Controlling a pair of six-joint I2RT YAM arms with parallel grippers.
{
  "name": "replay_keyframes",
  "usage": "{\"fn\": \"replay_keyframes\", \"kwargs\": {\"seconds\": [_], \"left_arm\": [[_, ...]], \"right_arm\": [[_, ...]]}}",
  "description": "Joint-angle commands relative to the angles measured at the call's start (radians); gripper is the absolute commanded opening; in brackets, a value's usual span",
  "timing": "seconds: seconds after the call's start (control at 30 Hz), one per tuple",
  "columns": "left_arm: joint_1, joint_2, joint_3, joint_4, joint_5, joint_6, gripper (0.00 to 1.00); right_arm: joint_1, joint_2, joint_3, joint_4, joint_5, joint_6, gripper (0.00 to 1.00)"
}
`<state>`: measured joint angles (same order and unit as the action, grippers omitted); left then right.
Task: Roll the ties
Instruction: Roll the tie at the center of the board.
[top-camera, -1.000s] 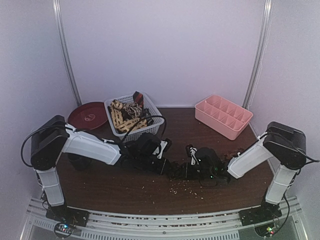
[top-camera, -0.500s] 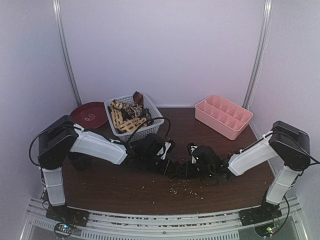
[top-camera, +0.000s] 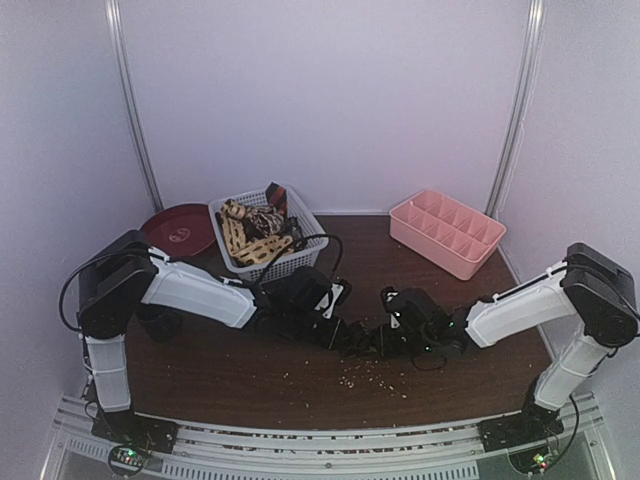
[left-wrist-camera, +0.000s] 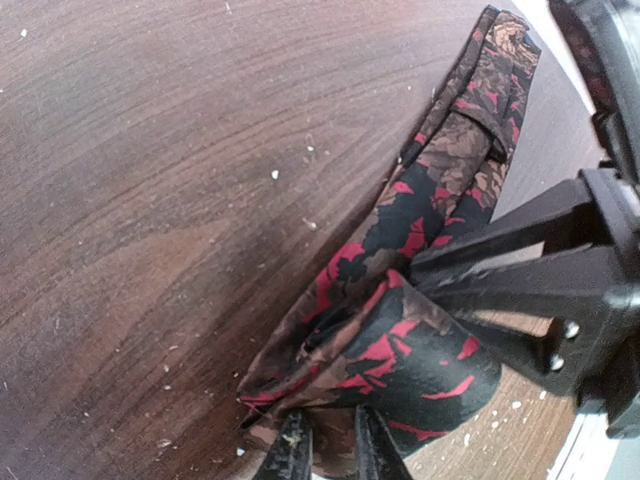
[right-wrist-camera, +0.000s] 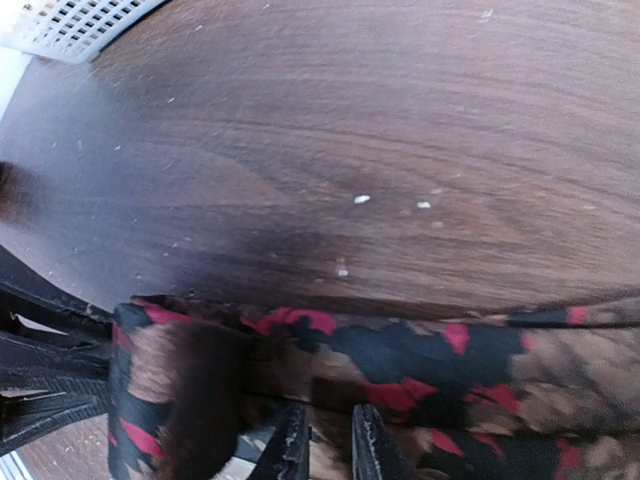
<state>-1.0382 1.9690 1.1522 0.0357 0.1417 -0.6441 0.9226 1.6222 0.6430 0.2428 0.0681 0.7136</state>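
Black-and-red flowered cloth, the tie (left-wrist-camera: 420, 300) is lying on the middle of the worktop (left-wrist-camera: 150, 200), with one end doubled into a fat fold and the rest running flat toward the right tool (right-wrist-camera: 325, 445). The left tool (left-wrist-camera: 328, 452) is pinching that fold, fingers drawn together on the cloth, seemingly so the started roll is not springing open. The right tool is clamping the flat stretch just beside it, likely holding the length taut and straight for winding. The other ties (top-camera: 250, 232) are waiting in the white basket (top-camera: 305, 255) at the far left, well apart.
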Motion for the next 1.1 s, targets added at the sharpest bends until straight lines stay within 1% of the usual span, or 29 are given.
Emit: {"fn": "replay_keyframes", "kwargs": {"seconds": [0.0,0.13,0.23,0.3,0.4,0.7,1.0,1.07], "left_arm": [[-0.006,0.013,0.02,-0.003,-0.012,0.018,0.17],[-0.006,0.012,0.024,-0.004,-0.013,0.019,0.17],[-0.006,0.013,0.026,-0.004,-0.014,0.018,0.17],[-0.006,0.013,0.026,-0.003,-0.014,0.017,0.17],[-0.006,0.013,0.027,-0.005,-0.013,0.017,0.17],[-0.006,0.013,0.027,-0.009,-0.017,0.018,0.17],[-0.006,0.019,0.028,-0.008,-0.019,0.019,0.17],[-0.006,0.019,0.027,-0.008,-0.019,0.018,0.17]], "right_arm": [[-0.006,-0.084,-0.001,-0.081,0.093,0.003,0.19],[-0.006,-0.177,-0.02,-0.059,0.095,0.024,0.26],[-0.008,-0.219,-0.042,0.009,0.063,0.033,0.32],[-0.008,-0.219,-0.038,0.042,0.031,0.035,0.37],[-0.008,-0.182,-0.007,0.041,0.003,0.032,0.41],[-0.008,-0.076,0.043,0.043,-0.078,0.014,0.43],[-0.008,-0.047,0.067,0.027,-0.073,0.009,0.42],[-0.008,-0.036,0.072,0.015,-0.067,0.004,0.39]]}}
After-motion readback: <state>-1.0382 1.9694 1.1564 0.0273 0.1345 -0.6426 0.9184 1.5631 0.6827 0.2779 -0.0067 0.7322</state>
